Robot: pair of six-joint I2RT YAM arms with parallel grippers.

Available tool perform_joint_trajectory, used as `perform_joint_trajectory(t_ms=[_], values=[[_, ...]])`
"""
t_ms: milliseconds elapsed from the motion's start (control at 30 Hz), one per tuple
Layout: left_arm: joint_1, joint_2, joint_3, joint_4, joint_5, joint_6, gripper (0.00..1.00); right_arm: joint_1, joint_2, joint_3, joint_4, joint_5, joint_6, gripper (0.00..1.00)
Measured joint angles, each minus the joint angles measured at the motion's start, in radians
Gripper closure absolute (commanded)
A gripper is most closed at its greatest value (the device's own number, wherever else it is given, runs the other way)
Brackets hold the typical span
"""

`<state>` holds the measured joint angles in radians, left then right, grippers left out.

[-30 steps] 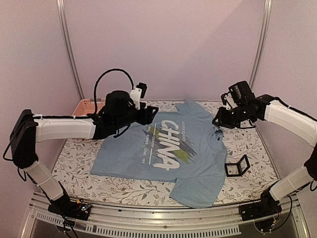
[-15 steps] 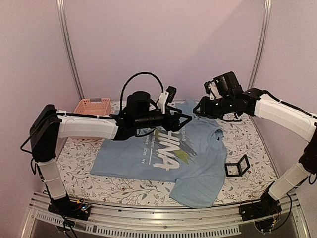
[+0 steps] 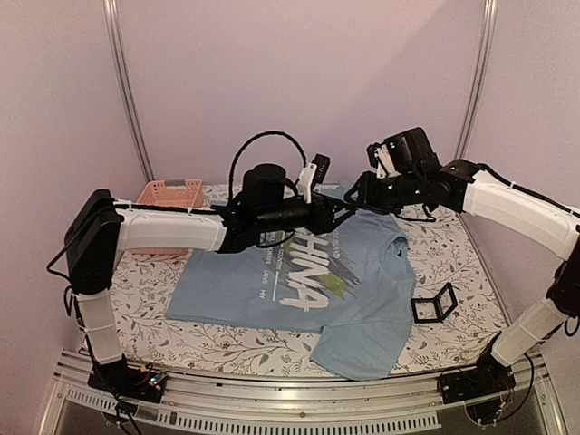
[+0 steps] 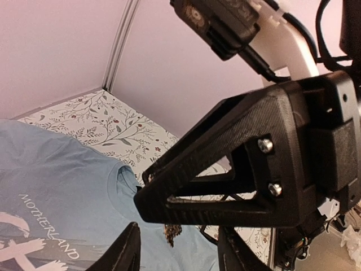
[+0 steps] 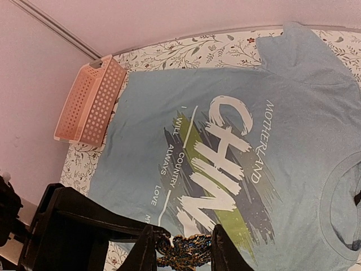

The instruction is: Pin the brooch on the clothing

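Right gripper [image 5: 181, 244] is pinching the tiny glittery gold flower-shaped brooch [image 5: 183, 252] between its fingertips, and I see it clamped there in the right wrist view. The brooch is in the air above the collar end of the light blue short-sleeved T-shirt [image 3: 299, 281] with the white "CHINA" print, not touching the fabric.

Left gripper [image 4: 178, 244] has its fingers [image 4: 128, 248] spread. In the left wrist view the brooch [image 4: 171, 232] hangs between them, under the right gripper's black triangular finger. I can't tell whether either left finger touches it.

From the top camera both grippers meet tip to tip above the shirt's neck area. The left arm reaches across the shirt's upper half and the right arm comes in from beyond the shirt's right sleeve.

The T-shirt lies flat, print up, on the floral-patterned tabletop [image 3: 453, 254], with its near right sleeve spread flat towards the tabletop edge.

The pink plastic lattice basket [image 3: 170, 193] sits just off the shirt's far left corner. The small black open-frame box [image 3: 434, 304] stands just right of the shirt's lower right side, apart from it.
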<state>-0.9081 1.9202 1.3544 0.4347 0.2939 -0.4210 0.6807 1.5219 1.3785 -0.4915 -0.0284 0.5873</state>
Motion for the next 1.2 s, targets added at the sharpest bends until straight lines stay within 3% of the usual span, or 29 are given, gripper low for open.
perform_joint_trajectory(t_ms=[333, 533, 667, 867, 1100, 1200], values=[[-0.001, 0.005, 0.023, -0.051, -0.038, -0.005, 0.81, 0.022, 0.0, 0.004, 0.012, 0.023, 0.001, 0.81], [-0.001, 0.005, 0.03, -0.059, -0.043, 0.002, 0.87, 0.026, 0.0, 0.004, 0.014, 0.037, 0.001, 0.81], [-0.001, 0.005, 0.032, -0.061, -0.047, 0.006, 1.0, 0.027, 0.0, 0.004, 0.015, 0.04, 0.0, 0.81], [0.0, 0.005, 0.032, -0.069, -0.05, 0.003, 1.0, 0.028, 0.0, 0.004, 0.015, 0.042, -0.002, 0.8], [0.0, 0.005, 0.032, -0.079, -0.056, 0.055, 1.0, 0.03, -0.002, 0.012, 0.003, 0.05, -0.029, 0.43], [-0.002, -0.004, 0.021, -0.092, -0.088, 0.142, 1.0, 0.033, -0.018, 0.028, -0.015, 0.062, -0.043, 0.38]])
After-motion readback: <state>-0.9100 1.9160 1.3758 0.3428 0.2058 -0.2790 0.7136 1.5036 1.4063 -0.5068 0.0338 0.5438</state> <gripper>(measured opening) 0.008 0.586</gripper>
